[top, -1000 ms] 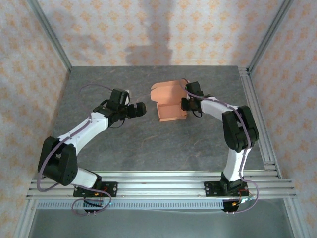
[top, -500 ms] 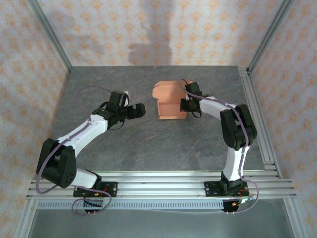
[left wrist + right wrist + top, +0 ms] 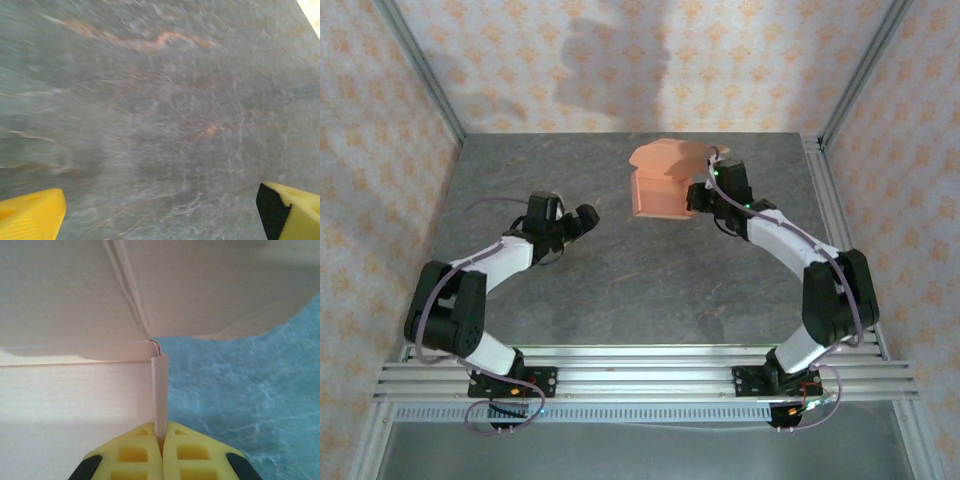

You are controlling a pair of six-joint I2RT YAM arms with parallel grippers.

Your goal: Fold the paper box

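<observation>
Pinching the paper box [image 3: 663, 190] edge — right gripper [image 3: 161, 444]; interior seemingly hidden.

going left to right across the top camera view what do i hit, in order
left gripper, open over the table → paper box → right gripper, pinching the box's right edge → metal rails along the table's right side
</observation>
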